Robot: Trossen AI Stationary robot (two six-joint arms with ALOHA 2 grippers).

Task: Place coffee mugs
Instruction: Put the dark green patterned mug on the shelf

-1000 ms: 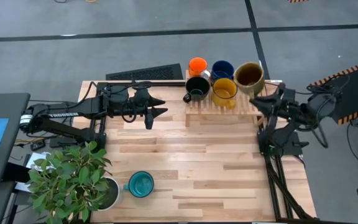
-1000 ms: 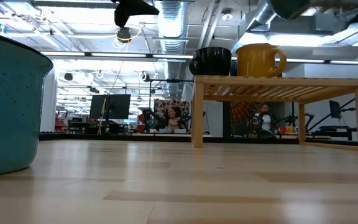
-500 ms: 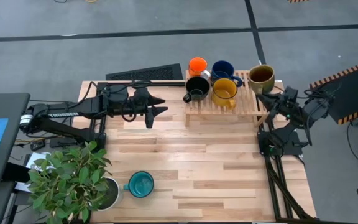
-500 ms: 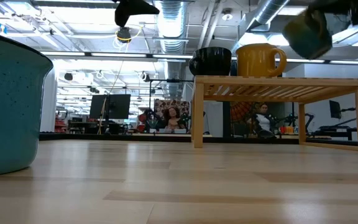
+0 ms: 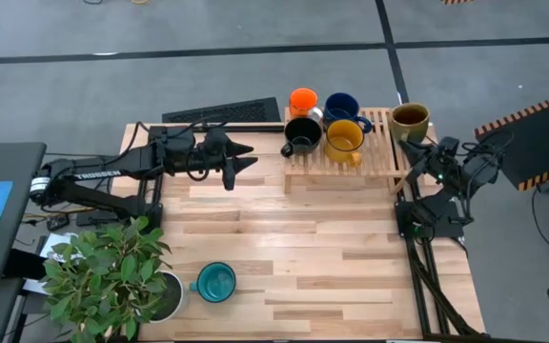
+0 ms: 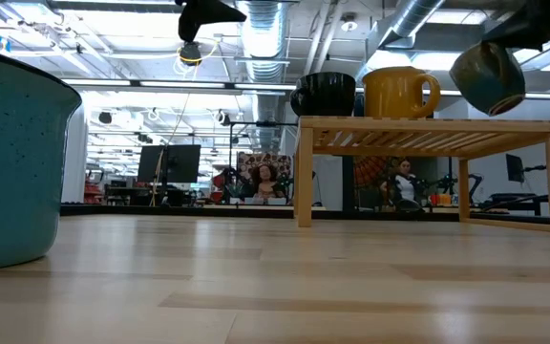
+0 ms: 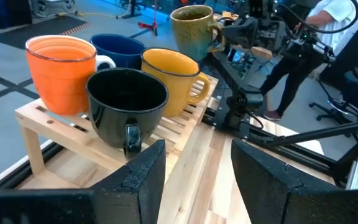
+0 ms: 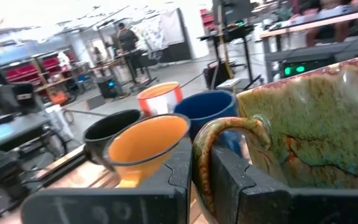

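Four mugs stand on their bases on a wooden slatted rack [image 5: 370, 157]: orange [image 5: 303, 99], dark blue [image 5: 340, 105], black [image 5: 303, 132] and yellow [image 5: 344, 139]. The olive-brown mug [image 5: 410, 118] hangs just above the rack's far right corner, held by my right gripper [image 8: 202, 177], which is shut on it. In the low view this olive-brown mug [image 6: 490, 78] is tilted, a little above the rack top [image 6: 428, 122]. The teal mug [image 5: 216, 282] stands on the table near the front. My left gripper [image 5: 244, 156] hovers open left of the rack, touching nothing. My right gripper pinches the olive-brown mug's handle [image 8: 199, 146] between its two fingers [image 8: 232, 180]. It comes roughly level from the table's right side. The mug is lifted clear, slightly tilted, with its body [image 8: 309, 124] beyond the fingertips.
A potted plant in a white pot [image 5: 165, 297] stands at the near left corner beside the teal mug. A black keyboard [image 5: 222, 111] lies at the far edge. The right part of the rack top [image 5: 379, 143] is bare. People and equipment show in the room behind.
My right gripper has carried the olive-brown mug toward the table's right edge, from beside the yellow mug out to the rack's far right corner, and has come down until the mug hangs just above the rack top. It has stayed shut on the mug.
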